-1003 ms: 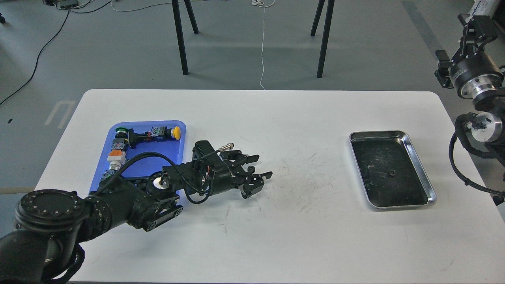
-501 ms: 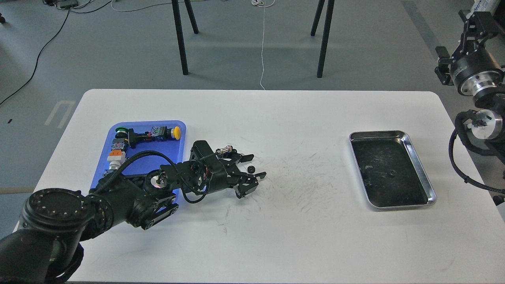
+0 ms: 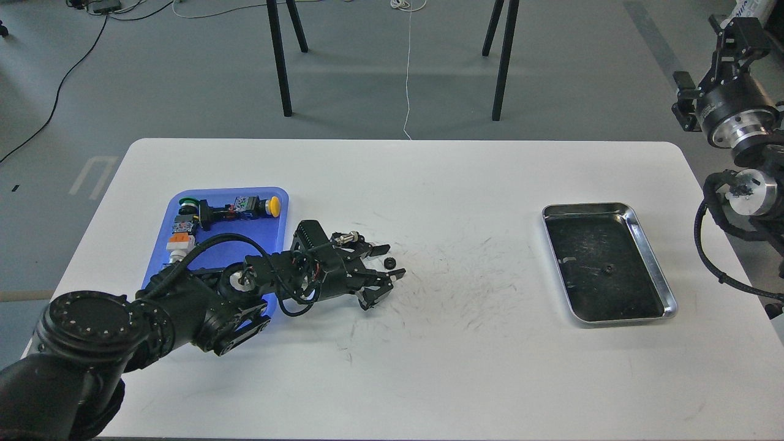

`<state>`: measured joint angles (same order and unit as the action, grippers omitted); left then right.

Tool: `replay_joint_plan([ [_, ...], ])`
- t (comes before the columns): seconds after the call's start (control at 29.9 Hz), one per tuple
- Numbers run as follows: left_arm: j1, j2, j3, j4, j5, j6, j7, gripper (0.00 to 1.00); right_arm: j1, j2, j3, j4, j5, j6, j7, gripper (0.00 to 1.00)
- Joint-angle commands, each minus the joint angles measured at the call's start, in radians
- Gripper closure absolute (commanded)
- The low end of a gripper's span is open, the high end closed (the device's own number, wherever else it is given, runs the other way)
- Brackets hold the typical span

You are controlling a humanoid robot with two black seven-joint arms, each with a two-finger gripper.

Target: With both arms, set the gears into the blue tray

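Observation:
A small black gear (image 3: 389,263) lies on the white table, right of the blue tray (image 3: 257,236). My left gripper (image 3: 388,262) is low over the table and open. Its fingertips (image 3: 381,249) stand on either side of this gear with a gap to each. A second gear (image 3: 607,268) sits on the dark floor of the steel tray (image 3: 667,294) at the right. My right gripper (image 3: 735,33) is raised off the table's far right corner, dark and wide open, its two fingers clearly apart. My left arm covers the blue tray's near part.
Push-button parts with a yellow cap (image 3: 275,205), a green cap (image 3: 187,203) and orange bodies (image 3: 181,240) lie along the blue tray's far and left sides. Black chair legs (image 3: 283,73) stand beyond the table's far edge.
My left gripper has drawn back to the left by some twenty pixels while the gear on the table stayed put. The right arm's end has shifted slightly up.

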<state>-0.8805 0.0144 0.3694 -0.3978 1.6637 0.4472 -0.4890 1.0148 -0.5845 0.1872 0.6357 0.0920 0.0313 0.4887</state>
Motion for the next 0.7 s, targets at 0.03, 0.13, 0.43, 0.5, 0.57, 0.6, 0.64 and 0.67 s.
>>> replay_joint_plan([
  [0.03, 0.002, -0.001, 0.002, 0.008, 0.002, -0.001, 0.000, 0.50, 0.002, 0.002, 0.000, 0.002, 0.000, -0.004, 0.000, 0.02],
  [0.13, 0.002, 0.001, 0.002, 0.008, 0.004, -0.001, 0.000, 0.53, 0.004, 0.002, 0.000, 0.002, 0.000, -0.005, 0.000, 0.02],
  [0.43, 0.003, 0.002, 0.062, 0.016, 0.008, 0.002, 0.000, 0.56, 0.004, 0.000, 0.000, 0.002, -0.001, -0.005, 0.000, 0.02],
  [0.5, 0.003, 0.002, 0.062, 0.016, 0.008, 0.002, 0.000, 0.57, 0.004, -0.001, 0.000, 0.002, -0.001, -0.005, 0.000, 0.02],
  [0.57, 0.003, 0.002, 0.062, 0.016, 0.008, 0.002, 0.000, 0.59, 0.004, -0.001, 0.000, 0.002, -0.001, -0.005, 0.000, 0.02],
  [0.6, 0.003, 0.002, 0.063, 0.016, 0.008, 0.002, 0.000, 0.60, 0.002, -0.001, 0.000, 0.002, -0.001, -0.005, 0.000, 0.02],
  [0.64, 0.003, 0.002, 0.063, 0.016, 0.008, 0.002, 0.000, 0.61, 0.002, -0.001, 0.000, 0.004, -0.001, -0.005, 0.000, 0.02],
  [0.67, 0.003, 0.002, 0.063, 0.016, 0.008, 0.001, 0.000, 0.61, 0.002, -0.001, 0.000, 0.005, -0.003, -0.005, 0.000, 0.02],
])
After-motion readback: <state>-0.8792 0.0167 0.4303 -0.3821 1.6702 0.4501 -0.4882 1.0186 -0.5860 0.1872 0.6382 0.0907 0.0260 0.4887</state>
